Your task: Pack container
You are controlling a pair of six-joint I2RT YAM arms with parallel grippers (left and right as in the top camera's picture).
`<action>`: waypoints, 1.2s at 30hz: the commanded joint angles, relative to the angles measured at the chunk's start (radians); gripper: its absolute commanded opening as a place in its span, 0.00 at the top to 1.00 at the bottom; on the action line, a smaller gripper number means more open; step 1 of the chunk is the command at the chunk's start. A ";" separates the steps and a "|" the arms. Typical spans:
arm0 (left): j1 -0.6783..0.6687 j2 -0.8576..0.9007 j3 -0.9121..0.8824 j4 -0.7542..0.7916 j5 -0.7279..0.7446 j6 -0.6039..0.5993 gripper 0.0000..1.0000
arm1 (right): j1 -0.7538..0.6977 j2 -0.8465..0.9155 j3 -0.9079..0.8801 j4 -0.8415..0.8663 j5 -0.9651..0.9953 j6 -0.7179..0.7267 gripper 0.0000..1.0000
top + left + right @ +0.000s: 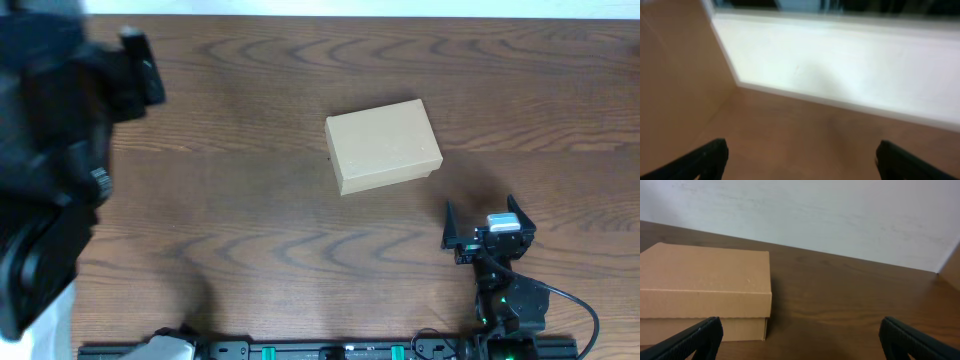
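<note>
The container [384,145] is a small tan cardboard box with its lid shut, lying on the wooden table [250,200] right of centre. It also shows in the right wrist view [705,292], at the left. My right gripper [488,228] is open and empty, held above the table in front and to the right of the box; its fingers show in the right wrist view [800,340]. My left arm is raised at the far left of the overhead view. My left gripper [800,162] is open and empty, looking at blurred brown surface and a white wall.
The table's front edge has a black rail [330,350] with the arm bases. A white wall [815,215] stands behind the table's far edge.
</note>
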 commanded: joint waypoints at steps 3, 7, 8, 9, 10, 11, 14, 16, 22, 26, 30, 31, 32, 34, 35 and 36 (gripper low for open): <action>0.076 -0.192 -0.324 0.312 0.301 0.064 0.05 | 0.002 -0.006 -0.002 -0.006 0.014 0.011 0.01; 0.075 -0.342 -0.594 0.485 0.331 0.104 0.05 | 0.002 -0.006 -0.002 -0.006 0.014 0.011 0.01; 0.075 -0.377 -0.652 0.498 0.331 0.117 0.05 | 0.002 -0.006 -0.002 -0.006 0.014 0.011 0.01; 0.075 -0.405 -0.696 0.500 0.331 0.130 0.05 | 0.002 -0.006 -0.002 -0.006 0.014 0.011 0.01; 0.076 -0.432 -0.736 0.499 0.328 0.137 0.05 | 0.002 -0.006 -0.002 -0.006 0.014 0.011 0.01; 0.076 -0.459 -0.775 0.499 0.327 0.149 0.05 | 0.002 -0.006 -0.002 -0.006 0.014 0.011 0.01; 0.095 -0.546 -0.895 0.498 0.327 0.173 0.05 | 0.002 -0.006 -0.002 -0.006 0.014 0.011 0.01; 0.130 -0.599 -0.970 0.500 0.329 0.171 0.05 | 0.002 -0.006 -0.002 -0.006 0.014 0.011 0.01; 0.201 -0.740 -1.157 0.502 0.346 0.170 0.05 | 0.002 -0.006 -0.002 -0.006 0.014 0.011 0.01; 0.222 -0.817 -1.281 0.528 0.349 0.172 0.05 | 0.002 -0.006 -0.002 -0.006 0.014 0.011 0.01; 0.239 -0.921 -1.451 0.615 0.381 0.172 0.05 | 0.002 -0.006 -0.002 -0.006 0.014 0.011 0.01; 0.240 -0.949 -1.494 0.639 0.388 0.172 0.05 | 0.002 -0.006 -0.002 -0.006 0.014 0.011 0.01; 0.240 -0.977 -1.536 0.661 0.394 0.172 0.05 | 0.002 -0.006 -0.002 -0.006 0.014 0.011 0.01; 0.240 -1.032 -1.616 0.702 0.397 0.169 0.05 | 0.002 -0.006 -0.002 -0.006 0.014 0.011 0.01; 0.240 -1.056 -1.654 0.719 0.397 0.169 0.05 | 0.002 -0.006 -0.002 -0.006 0.014 0.011 0.01; 0.240 -1.080 -1.688 0.731 0.397 0.168 0.05 | 0.002 -0.006 -0.002 -0.006 0.014 0.011 0.01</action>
